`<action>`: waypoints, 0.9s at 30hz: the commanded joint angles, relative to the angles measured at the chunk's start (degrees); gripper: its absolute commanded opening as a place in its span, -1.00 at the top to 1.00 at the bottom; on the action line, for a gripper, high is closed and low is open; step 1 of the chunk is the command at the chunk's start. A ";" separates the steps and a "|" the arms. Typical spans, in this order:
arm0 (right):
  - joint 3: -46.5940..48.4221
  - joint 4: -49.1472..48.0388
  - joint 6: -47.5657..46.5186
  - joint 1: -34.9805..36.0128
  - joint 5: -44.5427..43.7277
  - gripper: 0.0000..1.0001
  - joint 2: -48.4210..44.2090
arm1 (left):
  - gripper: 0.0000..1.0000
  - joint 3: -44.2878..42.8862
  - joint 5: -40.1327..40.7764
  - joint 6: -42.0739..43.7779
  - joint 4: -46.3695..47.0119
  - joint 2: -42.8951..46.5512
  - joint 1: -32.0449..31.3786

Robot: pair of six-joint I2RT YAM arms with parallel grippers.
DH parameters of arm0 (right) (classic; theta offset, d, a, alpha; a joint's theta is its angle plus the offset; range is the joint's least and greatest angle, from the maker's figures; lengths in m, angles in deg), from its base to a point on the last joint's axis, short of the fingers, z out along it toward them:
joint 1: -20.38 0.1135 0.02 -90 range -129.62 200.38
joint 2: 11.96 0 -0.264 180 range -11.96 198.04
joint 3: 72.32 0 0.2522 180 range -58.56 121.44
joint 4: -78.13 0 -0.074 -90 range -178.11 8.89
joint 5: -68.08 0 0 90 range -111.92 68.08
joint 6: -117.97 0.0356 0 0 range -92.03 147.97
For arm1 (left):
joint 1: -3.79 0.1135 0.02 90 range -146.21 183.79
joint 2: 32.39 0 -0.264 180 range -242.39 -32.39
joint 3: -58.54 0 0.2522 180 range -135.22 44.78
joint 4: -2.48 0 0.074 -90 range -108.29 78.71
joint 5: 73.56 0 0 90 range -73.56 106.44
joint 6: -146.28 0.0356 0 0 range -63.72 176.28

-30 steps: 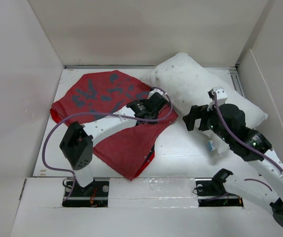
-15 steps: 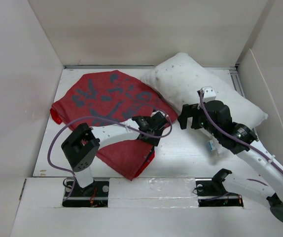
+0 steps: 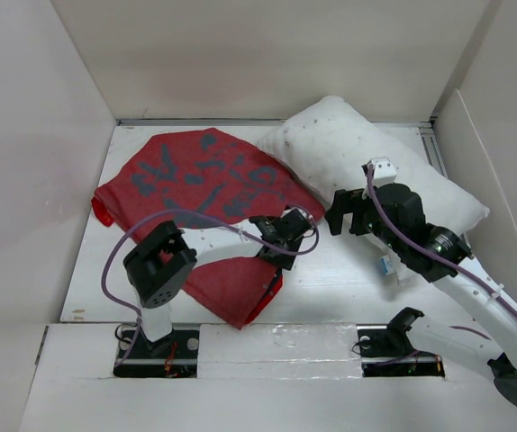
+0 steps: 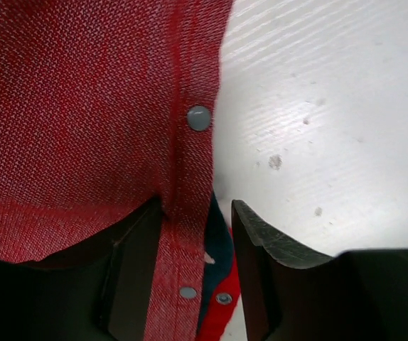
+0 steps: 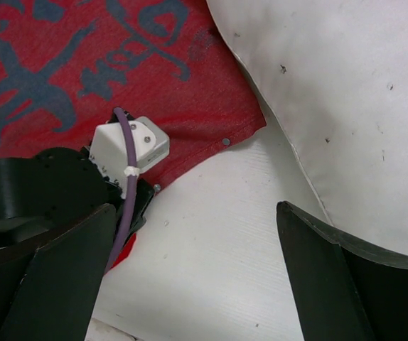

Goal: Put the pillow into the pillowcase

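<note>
From above, we see the pillowcase [image 3: 195, 180] under our left end effector [image 3: 281, 236], the pillow [image 3: 349, 144] just beyond the right end effector [image 3: 340, 213]. Left wrist: fingers [image 4: 136, 270] apart astride the hem [image 4: 190, 163], probably to lift the mouth. Right wrist: fingers [image 5: 55, 277] wide apart, empty, beside the pillow.

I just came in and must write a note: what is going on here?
The left end effector is open astride the snap-buttoned edge of the red pillowcase, which lies on the table. The right end effector hangs open over the table between pillowcase and white pillow, holding nothing. The pillow lies outside the pillowcase.
</note>
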 commanded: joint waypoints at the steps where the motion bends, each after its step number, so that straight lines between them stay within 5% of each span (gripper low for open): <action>1: 0.22 -2.57 -0.09 0.61 0.02 -0.98 -0.73 | 0.20 -1.31 2.07 0.26 -0.49 -1.52 0.19; 5: 0.22 -2.57 -0.09 0.61 0.55 -0.98 -0.73 | 0.38 -2.37 4.09 0.26 -1.02 -2.66 0.19; 14: 0.22 -2.57 -0.09 0.61 1.07 -0.98 -0.21 | 0.38 -3.69 6.46 0.26 -2.16 -1.52 0.19; 21: 0.22 -2.57 -0.09 0.61 1.07 -0.98 -0.20 | 0.73 -3.69 6.47 0.26 -2.16 -1.52 0.19; 27: 0.22 -2.57 -0.09 0.61 1.60 -0.98 0.32 | 0.81 -4.39 6.47 0.26 -2.78 -0.46 0.19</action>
